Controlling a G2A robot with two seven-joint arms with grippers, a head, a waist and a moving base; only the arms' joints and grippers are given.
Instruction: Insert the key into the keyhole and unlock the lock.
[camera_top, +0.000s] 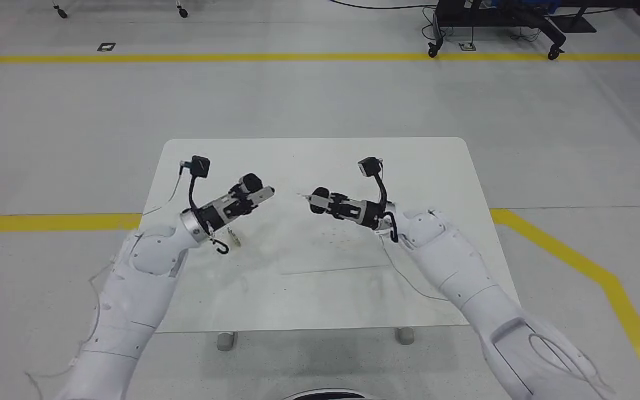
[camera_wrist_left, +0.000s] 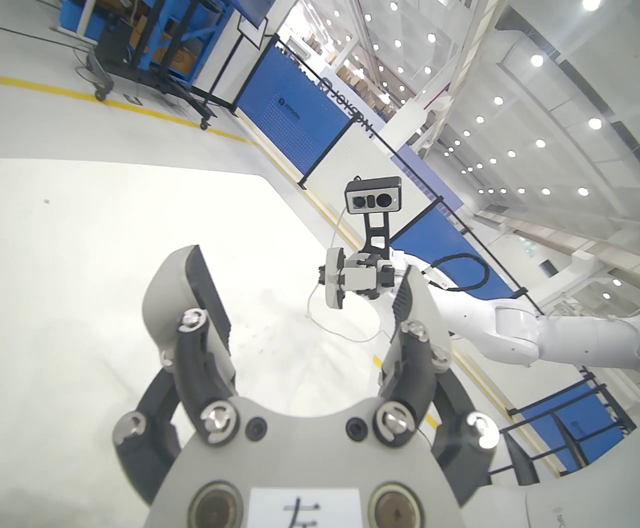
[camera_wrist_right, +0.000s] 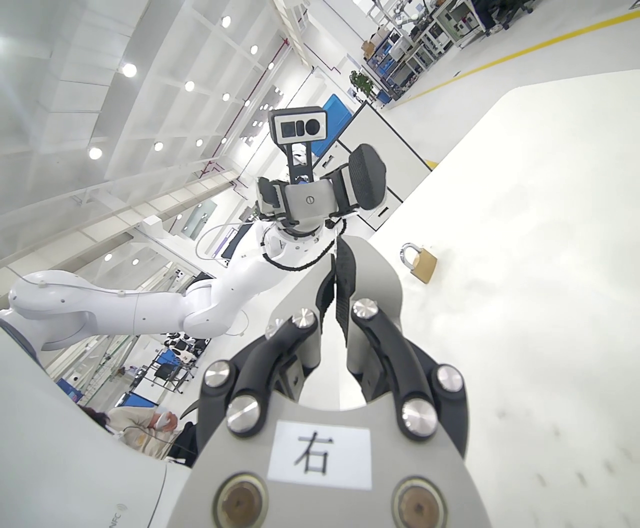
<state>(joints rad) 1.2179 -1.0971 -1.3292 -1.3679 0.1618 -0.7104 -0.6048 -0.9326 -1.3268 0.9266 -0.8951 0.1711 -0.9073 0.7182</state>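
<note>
On the white table (camera_top: 400, 170) the lock (camera_wrist_right: 419, 262) lies free, left hand (camera_wrist_left: 300, 275) open, right hand (camera_wrist_right: 342, 265) pinched shut, perhaps on the key; next, likely, grasping the lock.

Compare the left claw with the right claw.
The left claw is open, fingers wide apart; the right claw is shut, pads pressed together. The left claw is plainly empty; the right claw pinches something thin, perhaps the key. Both hang above the white table, tips facing each other.
</note>
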